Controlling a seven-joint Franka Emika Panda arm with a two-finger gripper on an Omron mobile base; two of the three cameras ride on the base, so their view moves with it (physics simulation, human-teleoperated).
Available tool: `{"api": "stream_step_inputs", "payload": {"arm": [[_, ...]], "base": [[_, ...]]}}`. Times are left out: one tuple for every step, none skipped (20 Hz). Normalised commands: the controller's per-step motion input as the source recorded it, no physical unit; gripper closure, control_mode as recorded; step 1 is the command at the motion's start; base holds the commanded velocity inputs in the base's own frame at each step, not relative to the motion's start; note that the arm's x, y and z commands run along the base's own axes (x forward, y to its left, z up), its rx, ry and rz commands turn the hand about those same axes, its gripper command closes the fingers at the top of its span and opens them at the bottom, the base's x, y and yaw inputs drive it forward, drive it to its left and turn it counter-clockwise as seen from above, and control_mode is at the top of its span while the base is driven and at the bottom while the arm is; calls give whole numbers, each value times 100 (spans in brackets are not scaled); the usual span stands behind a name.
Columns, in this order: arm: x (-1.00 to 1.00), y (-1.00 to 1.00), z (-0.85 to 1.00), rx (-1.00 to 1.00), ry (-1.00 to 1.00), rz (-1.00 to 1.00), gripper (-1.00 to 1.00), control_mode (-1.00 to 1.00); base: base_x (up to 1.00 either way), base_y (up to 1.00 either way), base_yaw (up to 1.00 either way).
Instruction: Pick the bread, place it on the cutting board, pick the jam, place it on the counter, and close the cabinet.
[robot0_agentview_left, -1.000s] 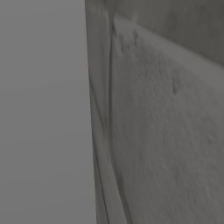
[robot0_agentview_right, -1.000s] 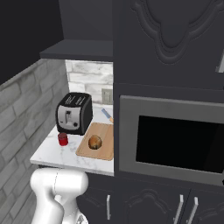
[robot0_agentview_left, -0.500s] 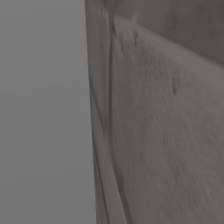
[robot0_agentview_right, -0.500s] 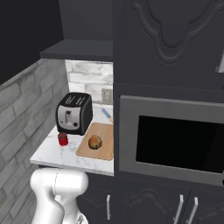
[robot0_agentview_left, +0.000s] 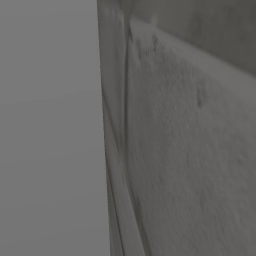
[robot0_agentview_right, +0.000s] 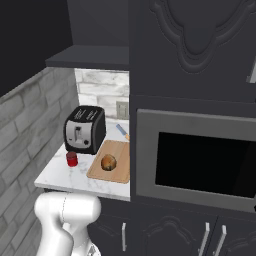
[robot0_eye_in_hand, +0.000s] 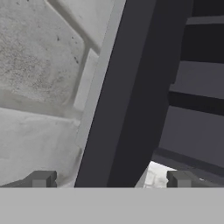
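The round brown bread (robot0_agentview_right: 108, 162) lies on the wooden cutting board (robot0_agentview_right: 119, 173) on the white marble counter (robot0_agentview_right: 59, 178). The small red jam jar (robot0_agentview_right: 72, 159) stands on the counter just left of the board, in front of the toaster. In the hand view my gripper (robot0_eye_in_hand: 110, 179) is open, its two fingertips (robot0_eye_in_hand: 41, 178) far apart. The dark cabinet door (robot0_eye_in_hand: 131, 96) runs edge-on up between them, and I cannot tell whether it touches either one. To the right of the door are the cabinet's dark shelves (robot0_eye_in_hand: 197, 87). The upper cabinet (robot0_agentview_right: 92, 55) hangs over the counter.
A black and silver toaster (robot0_agentview_right: 85, 129) stands at the back of the counter against the tiled wall. A built-in microwave (robot0_agentview_right: 200, 160) and tall dark cabinetry fill the right side. A grey brick wall (robot0_agentview_right: 22, 130) bounds the counter's left. Lower cabinet doors with handles (robot0_agentview_right: 205, 237) sit below.
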Motion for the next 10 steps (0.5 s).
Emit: {"api": "stream_step_inputs", "payload": {"arm": [[16,0,0,4,-8,0,-100,-100],[16,0,0,4,-8,0,-100,-100],[14,0,0,3,-7,0,-100,-100],[16,0,0,2,-7,0,-100,-100],[19,0,-1,1,-6,0,-100,-100],[21,0,-3,1,-5,0,-100,-100],[21,0,-3,1,-4,0,-100,-100],[21,0,-4,1,-4,0,-100,-100],[21,0,-4,1,-4,0,-100,-100],[20,0,-5,1,-4,0,-100,-100]], "base": [[0,0,0],[0,0,0],[0,0,0],[0,0,0],[0,0,0],[0,0,0],[0,0,0],[0,0,0],[0,0,0],[0,0,0]]}}
